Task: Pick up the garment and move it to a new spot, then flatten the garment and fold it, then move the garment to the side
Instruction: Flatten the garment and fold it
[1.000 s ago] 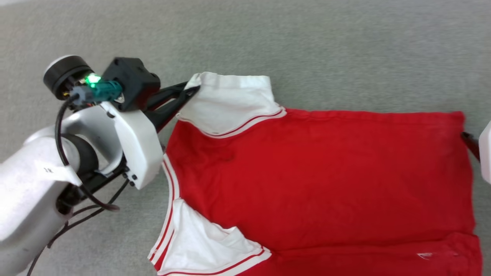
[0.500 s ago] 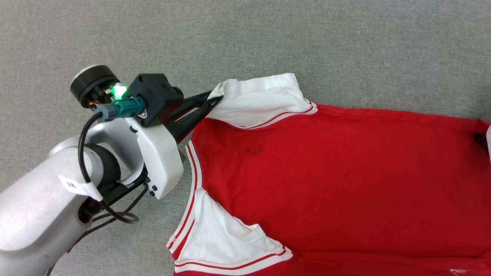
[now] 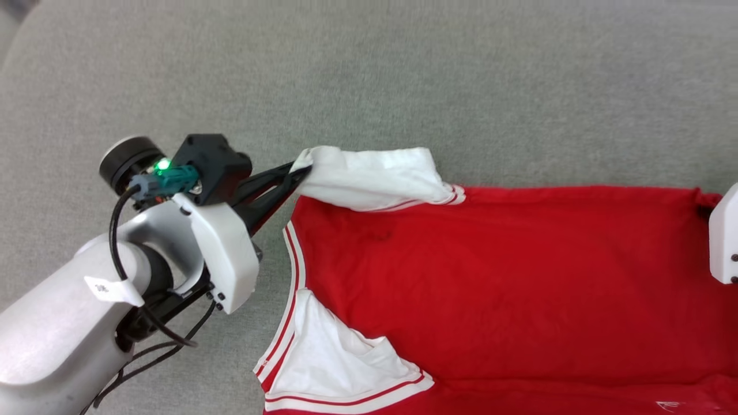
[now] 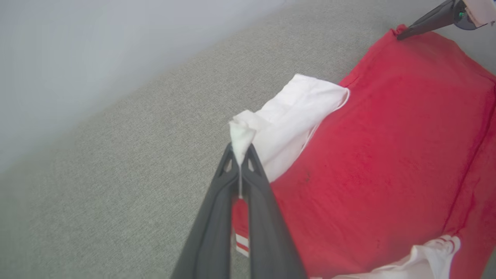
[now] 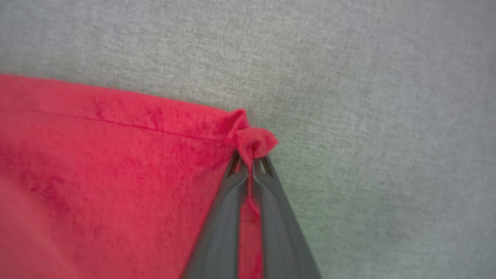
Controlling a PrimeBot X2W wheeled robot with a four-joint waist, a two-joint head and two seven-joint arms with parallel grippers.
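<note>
The garment [image 3: 490,276], a red jersey with white sleeves, lies spread on a grey fabric surface. My left gripper [image 3: 301,169] is shut on the tip of the far white sleeve [image 3: 375,178]; the left wrist view shows the white cloth pinched between its fingers [image 4: 240,153]. My right gripper [image 5: 252,161] is shut on a bunched red hem corner [image 5: 254,141] at the garment's far right. Its pale housing [image 3: 723,242] shows at the right edge of the head view, and its dark fingers [image 4: 410,27] at the top right of the left wrist view. The near sleeve [image 3: 334,357] lies creased.
The grey fabric surface [image 3: 403,75] stretches beyond the garment on the far side and to the left. Its rounded corner [image 3: 11,29] shows at the top left of the head view. A pale wall [image 4: 77,46] rises behind it in the left wrist view.
The head view has shifted. The right gripper has closed on the red hem corner. The far white sleeve, still held by the left gripper, now looks more drawn out and bunched.
</note>
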